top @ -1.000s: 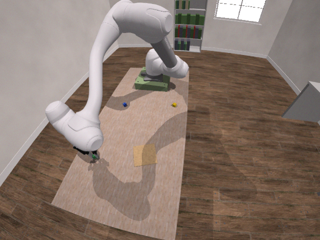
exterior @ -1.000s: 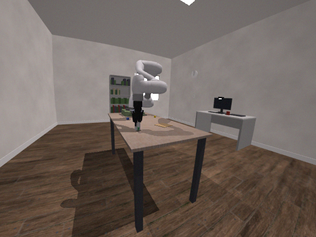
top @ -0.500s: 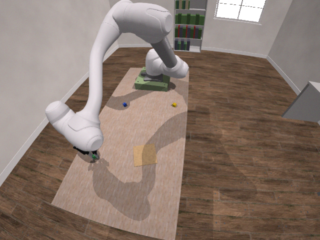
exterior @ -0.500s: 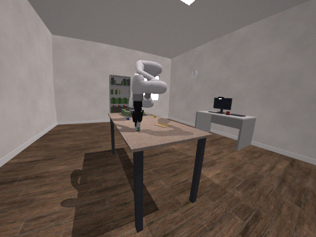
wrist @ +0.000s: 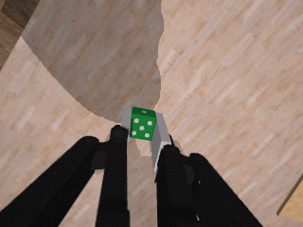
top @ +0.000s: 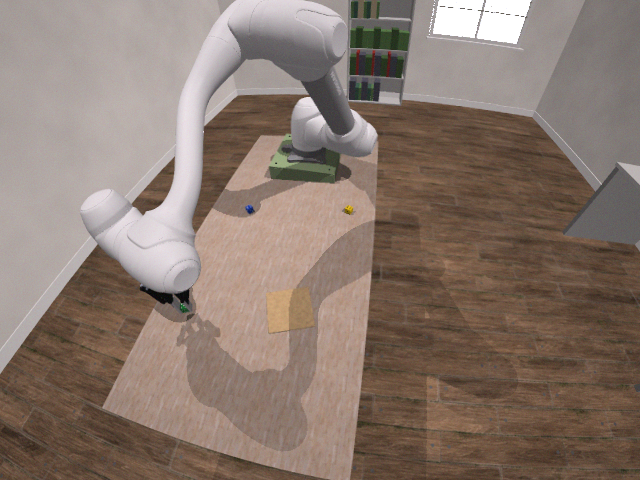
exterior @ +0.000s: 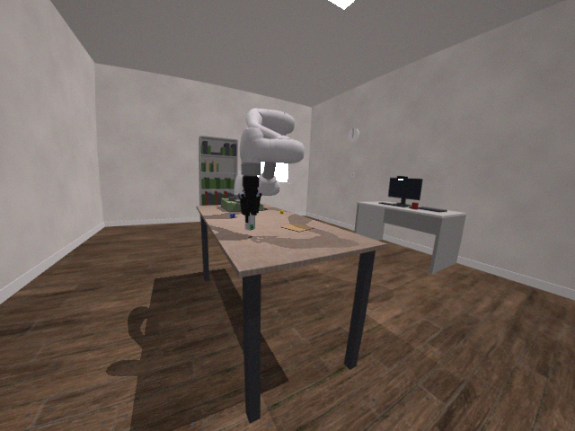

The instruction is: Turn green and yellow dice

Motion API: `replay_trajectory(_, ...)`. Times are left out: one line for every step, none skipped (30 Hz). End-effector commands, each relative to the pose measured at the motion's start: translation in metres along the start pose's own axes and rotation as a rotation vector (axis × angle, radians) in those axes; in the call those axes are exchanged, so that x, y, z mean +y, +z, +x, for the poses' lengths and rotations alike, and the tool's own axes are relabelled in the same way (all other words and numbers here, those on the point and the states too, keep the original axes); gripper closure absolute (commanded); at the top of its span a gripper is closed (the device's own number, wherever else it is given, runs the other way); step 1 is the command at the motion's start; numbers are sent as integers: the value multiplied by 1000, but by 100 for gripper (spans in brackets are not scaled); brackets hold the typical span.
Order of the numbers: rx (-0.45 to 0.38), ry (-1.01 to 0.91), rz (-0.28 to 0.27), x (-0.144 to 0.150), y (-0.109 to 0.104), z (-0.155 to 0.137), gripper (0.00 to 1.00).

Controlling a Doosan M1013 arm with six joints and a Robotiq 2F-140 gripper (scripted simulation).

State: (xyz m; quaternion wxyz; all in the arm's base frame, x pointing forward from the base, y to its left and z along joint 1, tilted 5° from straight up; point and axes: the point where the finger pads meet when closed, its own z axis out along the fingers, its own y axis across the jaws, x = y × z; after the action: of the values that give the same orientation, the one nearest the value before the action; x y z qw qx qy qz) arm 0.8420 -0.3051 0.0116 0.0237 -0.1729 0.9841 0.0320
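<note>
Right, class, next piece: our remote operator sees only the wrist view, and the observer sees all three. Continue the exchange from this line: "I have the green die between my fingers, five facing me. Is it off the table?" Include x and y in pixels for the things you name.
Observer: Yes, the exterior view shows the green die [top: 183, 307] [exterior: 251, 226] [wrist: 143, 125] held above the table [top: 232, 258] [exterior: 296, 252] [wrist: 213, 71].

Operator: Where's the yellow die?

Observer: The yellow die [top: 348, 209] [exterior: 281, 211] is on the table, between the mat [top: 279, 310] [exterior: 296, 227] [wrist: 295, 208] and the green arm base [top: 279, 170] [exterior: 229, 205].

Operator: And the blue one?

Observer: The blue die [top: 249, 209] [exterior: 232, 215] is also off the mat, left of the yellow in the top view.
</note>
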Motion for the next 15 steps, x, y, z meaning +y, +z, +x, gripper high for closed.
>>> replay_trajectory(0, 0, 0, 0, -30, 0, 79)
replay_trajectory(0, 0, 0, 0, -30, 0, 79)
replay_trajectory(0, 0, 0, 0, -30, 0, 79)
replay_trajectory(0, 0, 0, 0, -37, 0, 79)
replay_trajectory(0, 0, 0, 0, -44, 0, 79)
replay_trajectory(0, 0, 0, 0, -50, 0, 79)
replay_trajectory(0, 0, 0, 0, -55, 0, 79)
replay_trajectory(0, 0, 0, 0, -59, 0, 79)
replay_trajectory(0, 0, 0, 0, -62, 0, 79)
replay_trajectory(0, 0, 0, 0, -64, 0, 79)
replay_trajectory(0, 0, 0, 0, -66, 0, 79)
replay_trajectory(0, 0, 0, 0, -66, 0, 79)
replay_trajectory(0, 0, 0, 0, -66, 0, 79)
replay_trajectory(0, 0, 0, 0, -66, 0, 79)
replay_trajectory(0, 0, 0, 0, -66, 0, 79)
